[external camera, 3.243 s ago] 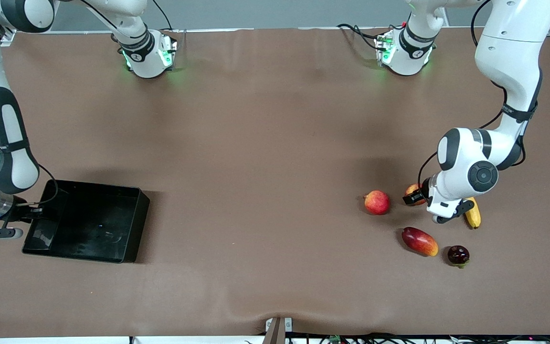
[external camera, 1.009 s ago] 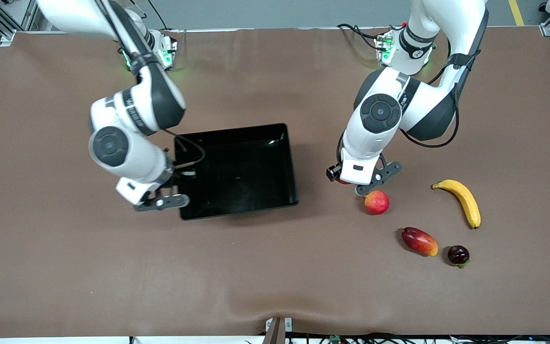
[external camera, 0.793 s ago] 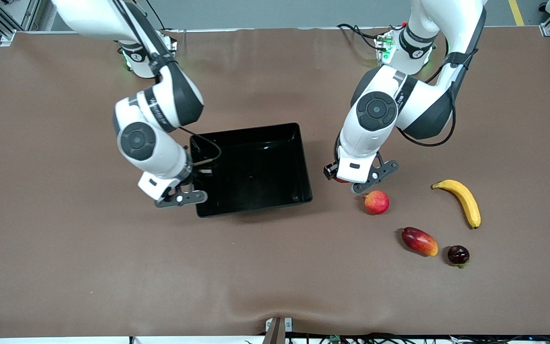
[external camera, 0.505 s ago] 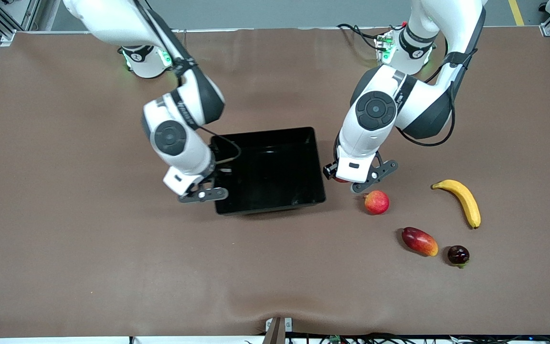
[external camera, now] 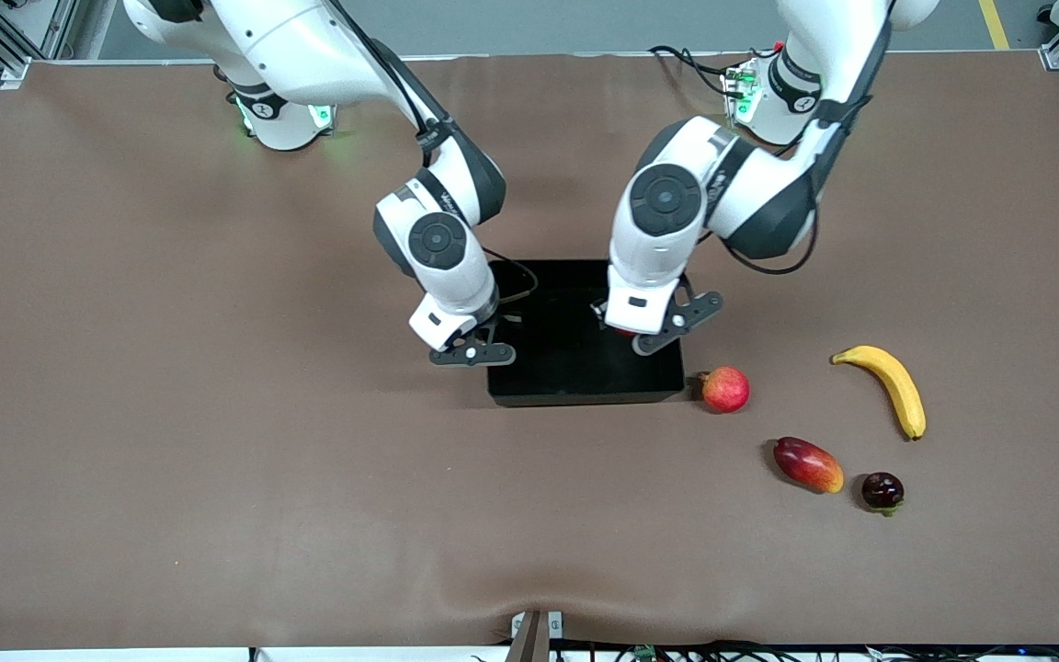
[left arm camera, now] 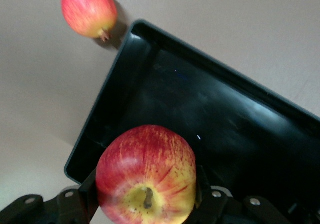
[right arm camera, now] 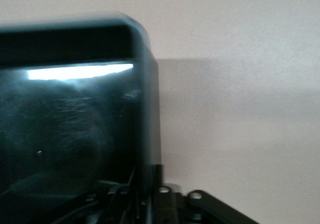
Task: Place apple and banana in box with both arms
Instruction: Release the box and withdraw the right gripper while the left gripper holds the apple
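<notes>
red-and-yellow streaked round apple (left arm camera: pixel 146 176) sits pinched in the left pincer (left arm camera: pixel 145 204), hanging over the shallow black plastic box (external camera: pixel 575 382) near the wall toward the left arm's end. the right pincer (external camera: pixel 472 350) is clamped on the box wall toward the right arm's end, holding it on the brown table (external camera: pixel 217 460). best to lower the apple close to the floor before letting go, keeping the box steady. the curved yellow banana (external camera: pixel 888 386) lies on the table toward the left arm's end.

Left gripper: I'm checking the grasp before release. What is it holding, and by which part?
The left gripper holds the apple by its sides, over the box.
</notes>
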`<move>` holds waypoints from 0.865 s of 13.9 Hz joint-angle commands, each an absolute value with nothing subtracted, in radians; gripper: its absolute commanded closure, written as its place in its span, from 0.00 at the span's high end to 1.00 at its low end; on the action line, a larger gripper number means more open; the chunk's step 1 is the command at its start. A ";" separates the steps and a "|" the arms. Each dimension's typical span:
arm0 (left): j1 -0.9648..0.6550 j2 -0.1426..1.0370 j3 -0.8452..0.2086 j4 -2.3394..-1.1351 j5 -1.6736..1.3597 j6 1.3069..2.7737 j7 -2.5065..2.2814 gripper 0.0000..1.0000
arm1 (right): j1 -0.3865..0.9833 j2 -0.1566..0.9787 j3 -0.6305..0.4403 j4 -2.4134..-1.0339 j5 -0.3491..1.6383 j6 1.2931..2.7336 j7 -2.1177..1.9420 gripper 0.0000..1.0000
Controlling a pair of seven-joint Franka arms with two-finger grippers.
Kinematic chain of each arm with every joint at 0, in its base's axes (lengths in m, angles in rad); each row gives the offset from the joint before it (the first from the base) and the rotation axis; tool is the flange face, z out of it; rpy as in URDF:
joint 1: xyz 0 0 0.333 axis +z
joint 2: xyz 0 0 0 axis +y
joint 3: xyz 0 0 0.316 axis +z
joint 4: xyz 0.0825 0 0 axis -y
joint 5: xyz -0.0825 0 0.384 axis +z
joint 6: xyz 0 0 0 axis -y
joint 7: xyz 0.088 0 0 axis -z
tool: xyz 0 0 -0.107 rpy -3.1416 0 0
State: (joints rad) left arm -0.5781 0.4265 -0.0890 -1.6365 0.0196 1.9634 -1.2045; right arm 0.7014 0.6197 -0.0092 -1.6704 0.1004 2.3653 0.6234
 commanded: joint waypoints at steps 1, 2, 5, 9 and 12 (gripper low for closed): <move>-0.606 0.465 -0.084 -1.631 0.028 1.993 -1.270 0.00 | 0.690 0.603 -0.021 -1.651 0.104 2.355 0.635 1.00; -0.615 0.477 -0.084 -1.634 0.029 1.994 -1.278 0.00 | 0.686 0.594 -0.025 -1.648 0.104 2.347 0.629 1.00; -0.620 0.494 -0.084 -1.687 0.034 1.997 -1.278 0.00 | 0.646 0.534 -0.047 -1.654 0.104 2.336 0.614 1.00; -0.618 0.512 -0.083 -1.808 0.037 2.120 -1.278 0.00 | 0.525 0.453 -0.046 -1.655 0.106 2.163 0.441 1.00; -0.612 0.555 -0.083 -1.825 0.038 2.186 -1.276 0.00 | 0.421 0.373 -0.046 -1.654 0.106 2.044 0.268 1.00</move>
State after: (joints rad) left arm -0.6127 0.5436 -0.0845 -1.8129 0.0197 2.1495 -1.2582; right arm 0.4845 0.4454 -0.0617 -1.6316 0.0999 2.1108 0.3664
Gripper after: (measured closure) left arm 0.264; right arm 0.000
